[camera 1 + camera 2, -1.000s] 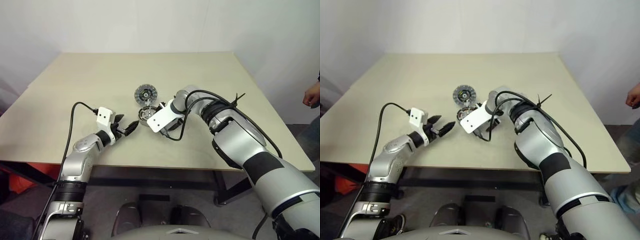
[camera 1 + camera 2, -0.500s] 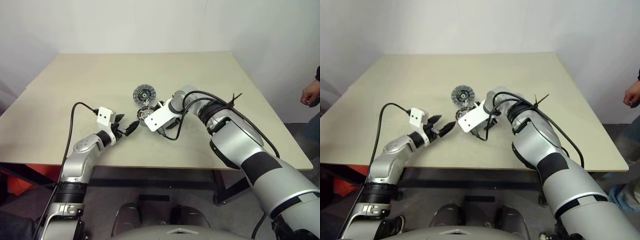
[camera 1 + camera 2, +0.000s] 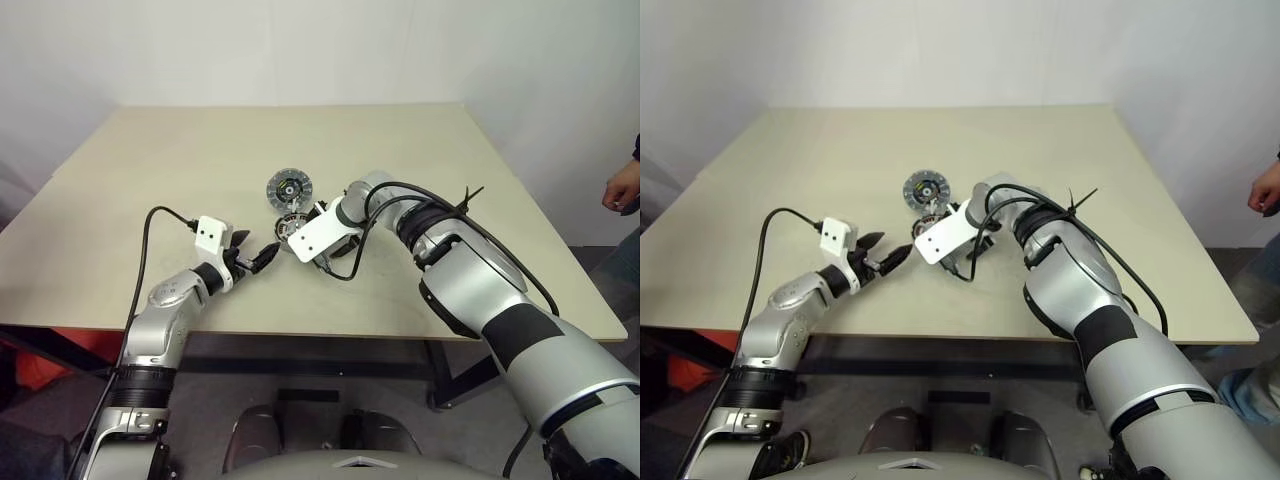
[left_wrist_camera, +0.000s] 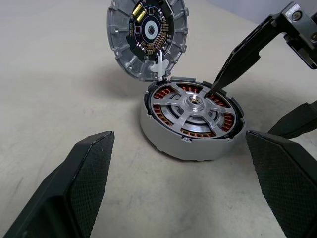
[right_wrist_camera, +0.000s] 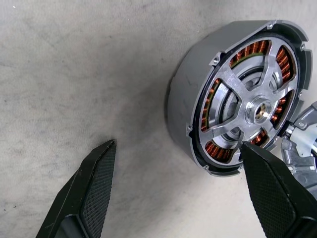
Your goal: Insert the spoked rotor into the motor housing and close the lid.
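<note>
Rotor first: the spoked rotor [image 4: 194,109] already sits inside the motor housing [image 4: 190,121], its hub centred over the copper windings, just below the middle of the head view on the table [image 3: 200,170]. In the left wrist view you see one black fingertip [image 4: 218,85] of the right gripper [image 5: 185,193] resting on or just above a spoke near the hub; I cannot tell whether it presses. That gripper's jaws are spread wide and pinch nothing. The left gripper [image 4: 183,181] waits just left of the housing in the head view, jaws also spread and empty.

So you are at the end of the insertion step, checking that the rotor is seated. The lid [image 4: 147,37] stands tilted up at the housing's far rim, hinged or propped there. Next you need to lift the right fingertip clear, reach behind the lid and tip it forward and down onto the housing, keeping the housing from sliding.
</note>
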